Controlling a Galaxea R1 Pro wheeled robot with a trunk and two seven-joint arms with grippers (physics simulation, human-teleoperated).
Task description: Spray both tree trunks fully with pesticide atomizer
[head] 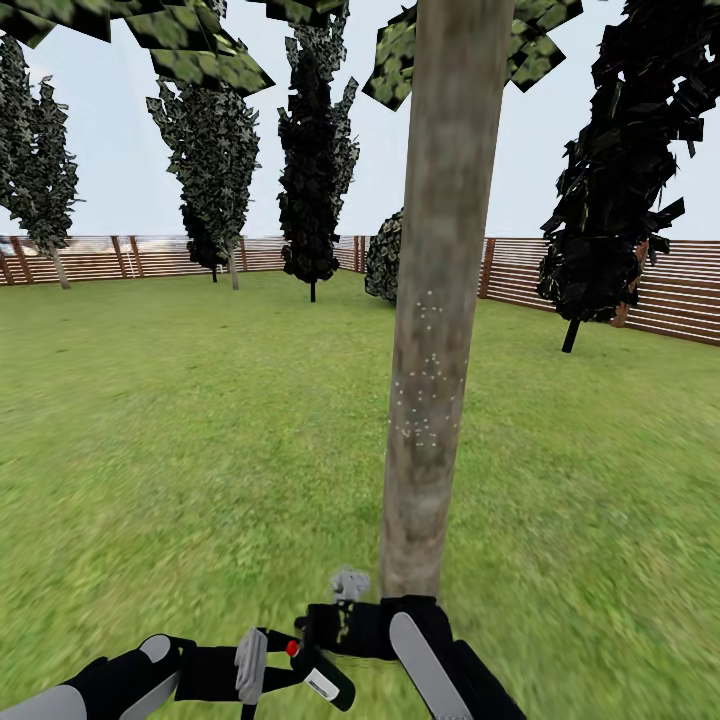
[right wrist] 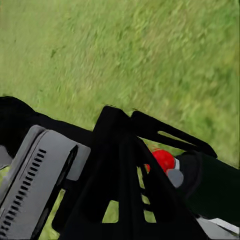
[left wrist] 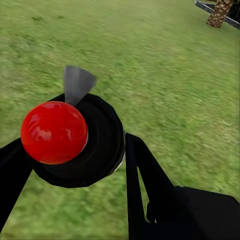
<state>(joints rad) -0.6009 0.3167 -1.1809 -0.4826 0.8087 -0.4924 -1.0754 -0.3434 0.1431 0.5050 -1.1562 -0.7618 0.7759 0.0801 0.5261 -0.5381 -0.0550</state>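
A grey-brown tree trunk is seen rising just ahead of the robot in the head view, from the grass lawn up past the upper frame edge; fine pale specks are scattered over its middle section. Flat green leaves of the canopy are visible overhead. Narrow dark trees and a brown slatted fence are placed well behind it.

The pesticide atomizer, a dark green body with a red knob at its top, is held low in front of the robot, near the trunk's base. In the left wrist view the same atomizer is shown clamped between the black fingers of the left gripper, which are closed against its sides; a grey nozzle part is seen projecting beyond the knob.

The right gripper is positioned just beside the atomizer, next to the trunk. In the right wrist view its fingers are seen crossed over one another, with the red knob visible just beyond them; whether anything is gripped cannot be told
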